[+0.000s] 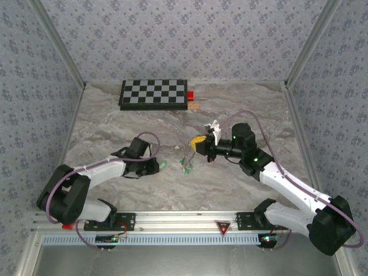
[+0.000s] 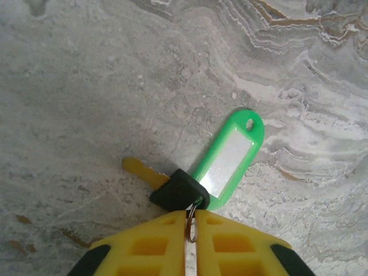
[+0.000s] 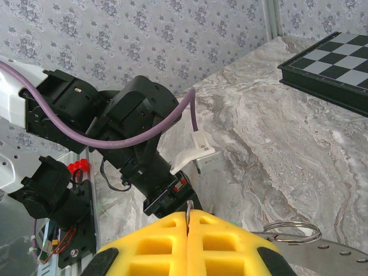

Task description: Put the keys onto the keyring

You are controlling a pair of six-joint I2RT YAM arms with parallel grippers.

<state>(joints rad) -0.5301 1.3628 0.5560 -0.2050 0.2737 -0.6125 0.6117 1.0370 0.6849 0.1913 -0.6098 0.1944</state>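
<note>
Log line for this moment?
left hand: shut on small ring with key and green tag | right hand: shut on thin metal piece

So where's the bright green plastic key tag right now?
In the left wrist view, the green tag lies on the marble table just ahead of the left gripper, against a black-headed brass key.

Grey floral-patterned walls enclose a grey marbled tabletop under even light.
</note>
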